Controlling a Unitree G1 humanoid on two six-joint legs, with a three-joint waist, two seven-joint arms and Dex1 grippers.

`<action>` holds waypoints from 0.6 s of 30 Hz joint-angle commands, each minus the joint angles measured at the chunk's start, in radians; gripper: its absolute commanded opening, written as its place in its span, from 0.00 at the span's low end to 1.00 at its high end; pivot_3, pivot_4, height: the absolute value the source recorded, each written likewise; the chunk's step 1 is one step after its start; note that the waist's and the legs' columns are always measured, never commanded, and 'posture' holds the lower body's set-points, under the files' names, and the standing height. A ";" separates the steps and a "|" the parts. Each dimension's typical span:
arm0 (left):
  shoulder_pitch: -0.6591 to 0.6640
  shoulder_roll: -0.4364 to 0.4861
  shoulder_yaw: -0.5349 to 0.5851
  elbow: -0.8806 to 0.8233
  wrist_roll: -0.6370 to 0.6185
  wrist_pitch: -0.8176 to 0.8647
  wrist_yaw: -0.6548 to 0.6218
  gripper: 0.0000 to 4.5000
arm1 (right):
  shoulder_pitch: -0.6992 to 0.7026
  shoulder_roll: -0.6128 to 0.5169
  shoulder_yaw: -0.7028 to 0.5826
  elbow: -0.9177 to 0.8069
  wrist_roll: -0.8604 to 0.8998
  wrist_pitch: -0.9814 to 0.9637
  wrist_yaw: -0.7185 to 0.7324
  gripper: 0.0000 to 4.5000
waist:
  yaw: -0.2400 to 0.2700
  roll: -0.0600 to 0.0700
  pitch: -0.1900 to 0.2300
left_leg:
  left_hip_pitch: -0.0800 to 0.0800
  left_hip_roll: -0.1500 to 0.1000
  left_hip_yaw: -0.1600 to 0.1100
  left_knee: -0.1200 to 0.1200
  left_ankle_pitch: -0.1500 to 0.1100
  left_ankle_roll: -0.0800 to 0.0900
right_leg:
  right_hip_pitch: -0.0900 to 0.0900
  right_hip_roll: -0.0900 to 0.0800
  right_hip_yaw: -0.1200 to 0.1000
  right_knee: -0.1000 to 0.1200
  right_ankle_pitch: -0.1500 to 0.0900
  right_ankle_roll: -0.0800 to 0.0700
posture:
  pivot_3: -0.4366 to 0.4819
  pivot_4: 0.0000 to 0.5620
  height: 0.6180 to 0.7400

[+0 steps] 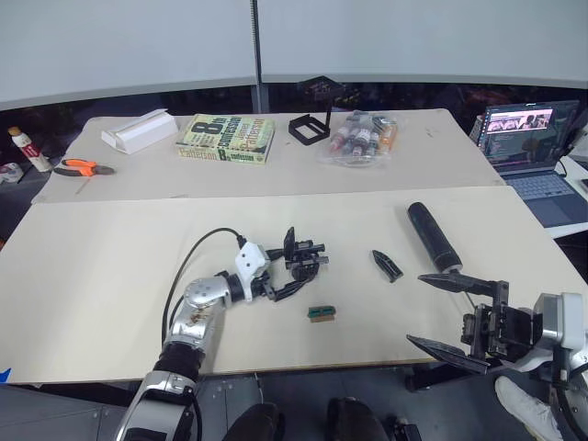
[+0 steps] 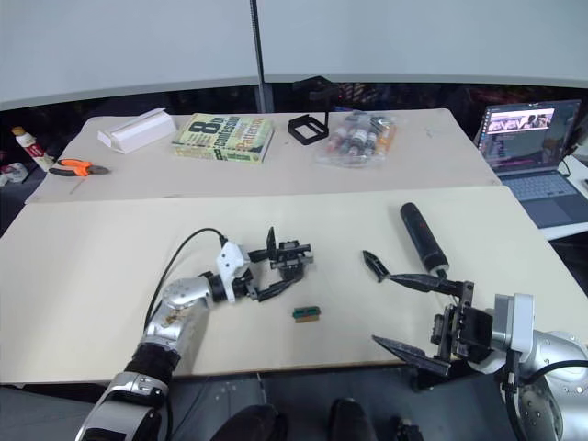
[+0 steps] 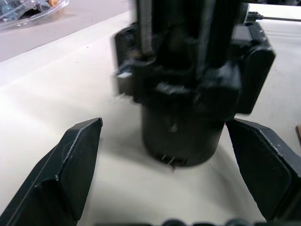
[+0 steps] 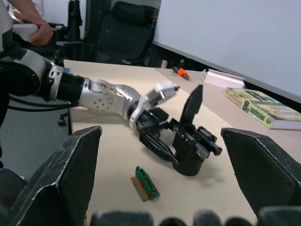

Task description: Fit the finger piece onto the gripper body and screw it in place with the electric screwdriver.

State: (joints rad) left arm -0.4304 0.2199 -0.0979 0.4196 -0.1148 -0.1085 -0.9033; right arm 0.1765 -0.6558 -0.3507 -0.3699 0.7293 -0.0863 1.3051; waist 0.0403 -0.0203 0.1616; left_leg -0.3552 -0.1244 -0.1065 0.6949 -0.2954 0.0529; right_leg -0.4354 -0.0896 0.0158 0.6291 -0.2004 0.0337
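Standing on the front table (image 1: 110, 276), left of centre, the gripper body (image 1: 304, 252) sits between the two fingers of the left gripper (image 1: 292, 264); we see those fingers spread to either side of it, and in the left wrist view a gap shows on each side, so nothing is pinched.

Finger piece (image 1: 387, 265): lying flat on the table to the right of the body, apart from it, untouched.

Screwdriver (image 1: 433, 236): lying just right of the finger piece, its nose toward the table's near edge.

Right gripper (image 1: 446, 312): at the near right edge of the table, fingers wide apart and empty; in the eye views the inner part of the upper finger crosses the screwdriver's nose, but it is well above it and they do not touch.

Green block (image 1: 321, 313): small, on the table in front of the body.

Back table, left to right: orange-handled pliers (image 1: 78, 167), white box (image 1: 139, 130), book (image 1: 226, 138), black square frame (image 1: 310, 127), clear bag of bottles (image 1: 362, 136).

Laptop (image 1: 530, 147): open, on a separate surface at far right.

A person's hand (image 4: 40, 34) shows in the right wrist view, behind the left arm.
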 commanded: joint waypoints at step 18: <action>0.054 -0.028 -0.075 -0.129 0.019 0.183 0.161 0.79 | -0.033 0.011 0.007 0.035 0.010 -0.016 0.033 1.00 | 0.003 0.002 -0.001 | 0.001 0.000 0.000 0.000 0.000 0.000 | 0.002 0.000 0.000 0.000 0.000 0.000 | 0.48 0.27 1.00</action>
State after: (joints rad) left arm -0.3909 0.1999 -0.1594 0.2875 -0.0934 0.0520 -0.7476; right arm 0.1578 -0.6503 -0.3330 -0.3261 0.7290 -0.0867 1.3358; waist 0.0436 -0.0185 0.1605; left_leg -0.3536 -0.1245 -0.1066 0.6949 -0.2956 0.0532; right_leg -0.4335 -0.0899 0.0157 0.6290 -0.2004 0.0337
